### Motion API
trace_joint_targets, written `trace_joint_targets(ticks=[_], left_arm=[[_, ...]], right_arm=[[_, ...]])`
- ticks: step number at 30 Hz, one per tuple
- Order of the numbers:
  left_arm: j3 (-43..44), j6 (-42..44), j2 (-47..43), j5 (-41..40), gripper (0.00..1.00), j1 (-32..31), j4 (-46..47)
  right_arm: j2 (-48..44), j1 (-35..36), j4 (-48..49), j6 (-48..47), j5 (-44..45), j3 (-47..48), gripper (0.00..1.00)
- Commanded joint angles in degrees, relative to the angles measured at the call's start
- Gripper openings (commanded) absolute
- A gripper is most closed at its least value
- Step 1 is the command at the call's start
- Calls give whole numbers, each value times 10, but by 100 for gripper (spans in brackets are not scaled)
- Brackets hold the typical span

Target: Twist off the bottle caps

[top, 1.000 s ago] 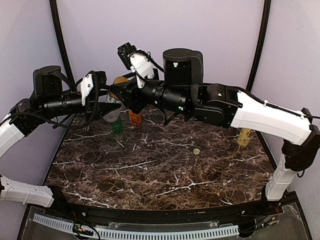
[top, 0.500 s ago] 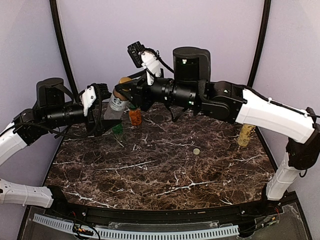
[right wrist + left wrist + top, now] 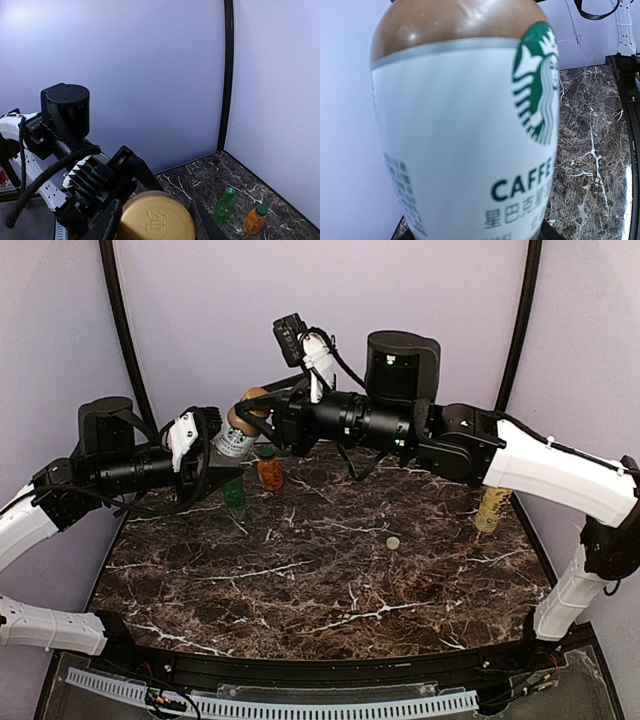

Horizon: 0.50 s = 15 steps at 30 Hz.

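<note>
While pinching the gold cap (image 3: 156, 220) from both sides between the closed-in fingers of the right gripper (image 3: 155, 224), clamping the white-labelled coffee bottle (image 3: 465, 135) by its body in the left gripper (image 3: 225, 458). Holding it tilted in the air above the table's (image 3: 330, 580) far left corner. Leaving the green bottle (image 3: 234, 495) and orange bottle (image 3: 270, 472) standing near that corner, the pale yellow bottle (image 3: 489, 510) at the right edge.

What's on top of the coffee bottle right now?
A gold cap, gripped by the right tool. The neck of the coffee bottle is covered, so loosening can't be judged.
</note>
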Motion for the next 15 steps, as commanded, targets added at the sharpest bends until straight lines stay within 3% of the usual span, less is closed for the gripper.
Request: trace_joint_targets(ticks=[1, 3, 5, 9, 13, 14, 15], left_arm=[[11, 11, -4, -1, 42, -1, 17], [9, 25, -7, -19, 37, 0, 22], [2, 62, -11, -50, 34, -1, 32], [-39, 214, -24, -148, 28, 0, 106], [-84, 372, -30, -214, 25, -1, 241], [-92, 410, -31, -218, 25, -1, 270], [-95, 427, -31, -223, 25, -1, 279]], right_arm=[[-20, -5, 15, 33, -13, -11, 16], [-22, -5, 3, 38, -3, -11, 50], [-26, -5, -10, 50, 24, -12, 72], [-46, -6, -21, 104, 42, -25, 77], [-61, -15, -25, 185, 62, -47, 78], [-60, -17, -25, 196, 62, -50, 80], [-58, -20, -25, 205, 58, -50, 89]])
